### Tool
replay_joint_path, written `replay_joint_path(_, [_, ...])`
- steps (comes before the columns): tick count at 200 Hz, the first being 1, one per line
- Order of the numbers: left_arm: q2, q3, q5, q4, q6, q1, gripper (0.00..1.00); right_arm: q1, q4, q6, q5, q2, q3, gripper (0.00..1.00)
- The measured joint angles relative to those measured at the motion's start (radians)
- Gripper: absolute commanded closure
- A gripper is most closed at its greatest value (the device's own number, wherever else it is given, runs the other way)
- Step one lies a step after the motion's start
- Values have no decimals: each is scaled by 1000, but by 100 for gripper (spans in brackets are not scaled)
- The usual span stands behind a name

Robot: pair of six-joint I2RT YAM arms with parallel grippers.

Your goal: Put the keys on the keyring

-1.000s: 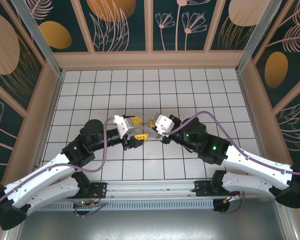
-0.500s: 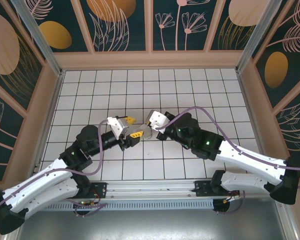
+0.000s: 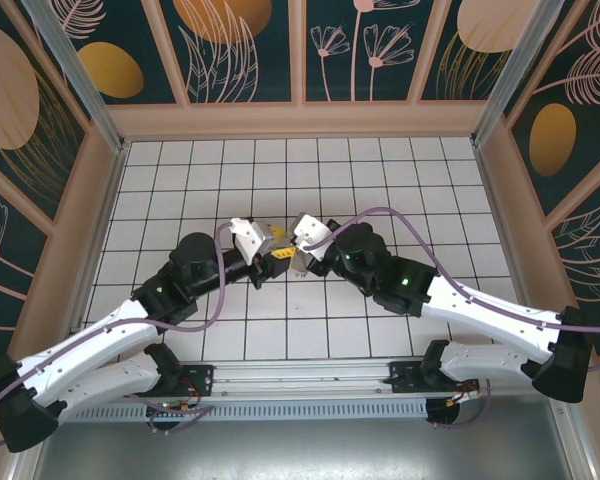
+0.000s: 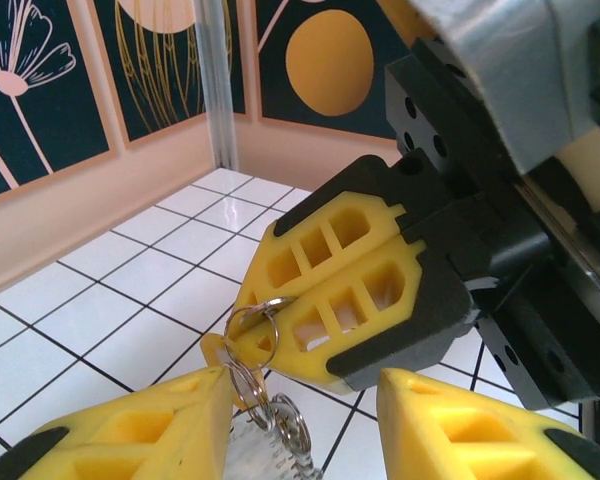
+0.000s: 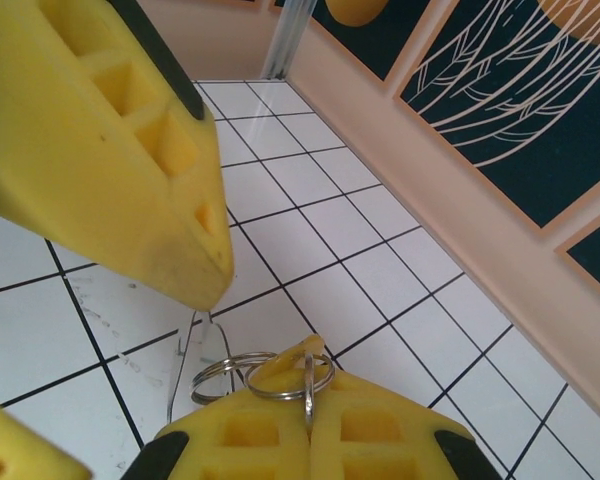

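My right gripper point(image 5: 308, 388) is shut on a silver split ring of the keyring point(image 5: 302, 378), held above the tiles at mid-table. A small gold tab, apparently the key point(image 5: 308, 348), pokes through that ring at the fingertips. More linked rings point(image 4: 248, 378) and a silvery toothed piece point(image 4: 248, 455) hang below. My left gripper point(image 4: 305, 385) faces the right gripper point(image 4: 330, 290) tip to tip, its jaws apart on either side of the hanging rings. Its left finger point(image 4: 170, 415) touches them. From above, the left gripper point(image 3: 270, 250) and right gripper point(image 3: 298, 256) meet nose to nose.
White tiled floor point(image 3: 380, 180) runs on all sides, closed in by low pink walls point(image 3: 300, 120) with dark flower panels. Both arms cross the near half of the floor. A metal corner post point(image 4: 220, 80) stands behind the grippers.
The left gripper has moved slightly toward the far wall, and its jaws have narrowed. The right gripper shifted slightly left and stayed shut on the ring.
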Motion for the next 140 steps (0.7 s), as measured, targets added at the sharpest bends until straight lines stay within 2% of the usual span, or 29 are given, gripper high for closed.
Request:
replay_joint_path(30, [31, 20, -14, -16, 1, 0, 63, -2, 0, 3, 12, 0, 0, 100])
replay_joint_path(65, [52, 33, -49, -42, 14, -2, 75, -5, 1, 5, 22, -5, 0, 100])
replay_joint_path(140, [63, 33, -85, -58, 20, -2, 72, -5, 7, 22, 3, -24, 0, 100])
